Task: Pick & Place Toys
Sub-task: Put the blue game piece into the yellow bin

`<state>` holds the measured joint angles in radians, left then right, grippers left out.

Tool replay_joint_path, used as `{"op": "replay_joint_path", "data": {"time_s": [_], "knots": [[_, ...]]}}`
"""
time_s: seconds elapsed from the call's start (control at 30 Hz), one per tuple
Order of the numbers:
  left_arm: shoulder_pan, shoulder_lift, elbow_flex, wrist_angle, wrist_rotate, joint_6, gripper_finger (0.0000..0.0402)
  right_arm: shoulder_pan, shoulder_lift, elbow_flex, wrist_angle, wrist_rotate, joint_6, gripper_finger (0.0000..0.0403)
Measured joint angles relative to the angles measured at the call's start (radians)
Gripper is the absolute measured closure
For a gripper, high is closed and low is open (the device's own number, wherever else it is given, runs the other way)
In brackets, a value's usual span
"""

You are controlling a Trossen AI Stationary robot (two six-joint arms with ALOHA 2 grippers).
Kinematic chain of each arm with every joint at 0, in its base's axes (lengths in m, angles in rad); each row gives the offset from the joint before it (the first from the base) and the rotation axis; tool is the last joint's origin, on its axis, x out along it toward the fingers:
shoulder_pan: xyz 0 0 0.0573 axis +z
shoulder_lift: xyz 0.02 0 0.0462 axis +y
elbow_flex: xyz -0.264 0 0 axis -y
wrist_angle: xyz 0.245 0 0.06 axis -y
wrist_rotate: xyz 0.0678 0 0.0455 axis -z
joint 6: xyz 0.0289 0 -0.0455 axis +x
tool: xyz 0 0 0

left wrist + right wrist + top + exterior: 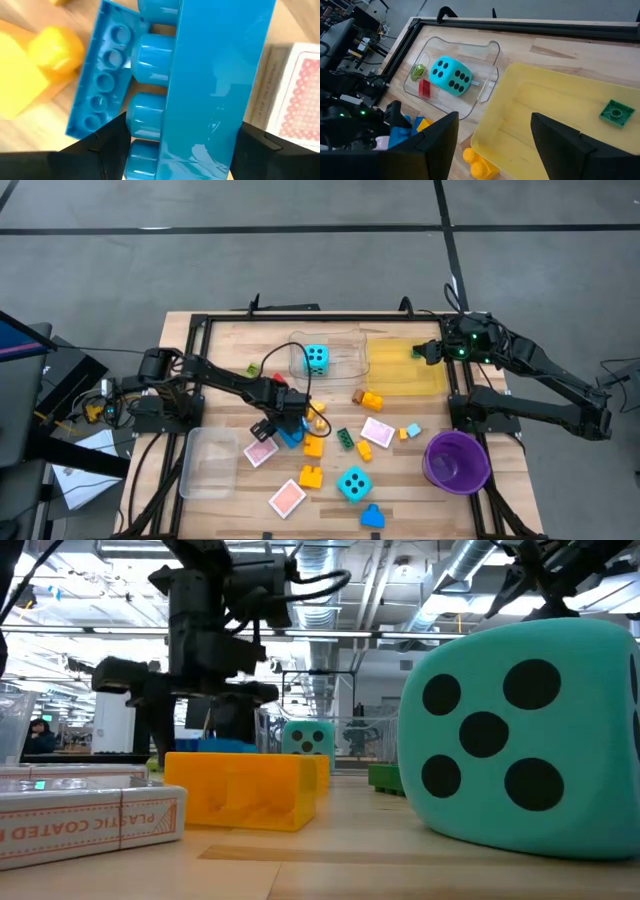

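Left gripper is seen low at mid-desk, its fingers set either side of a long blue brick; the brick is gripped between them. A second blue brick lies just beside it, underside up, and a pink patterned card pack is cut off at the frame edge.

Right gripper is held above the yellow tray at the back right, fingers parted and nothing between them. One green brick is seen inside that tray.

A turquoise die sits in the clear tray at the back, with a small red and a green piece beside it. The second die rests on the desk near the front and fills much of the low view, so the right side is hidden there. Loose bricks and card packs are scattered between the trays; the purple bowl stands front right, contents not discernible.
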<state>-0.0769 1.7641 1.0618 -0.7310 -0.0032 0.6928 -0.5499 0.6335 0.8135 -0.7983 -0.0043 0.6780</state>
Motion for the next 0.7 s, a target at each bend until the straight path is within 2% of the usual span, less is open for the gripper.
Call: {"op": "replay_joint_path", "data": {"time_s": [0.3,0.43,0.7], "knots": [[0.0,-0.156,0.0,0.012,-0.012,-0.114,0.0147,0.047,-0.001,0.0,0.065,-0.032,-0.054,0.0161],[0.0,-0.23,0.0,0.065,-0.089,-0.157,0.0147,0.078,0.0,0.0,0.09,-0.033,0.008,0.0161],[-0.003,-0.301,0.0,0.157,-0.33,-0.145,0.0147,0.164,0.046,0.0,0.167,-0.049,0.221,0.0161]]}}
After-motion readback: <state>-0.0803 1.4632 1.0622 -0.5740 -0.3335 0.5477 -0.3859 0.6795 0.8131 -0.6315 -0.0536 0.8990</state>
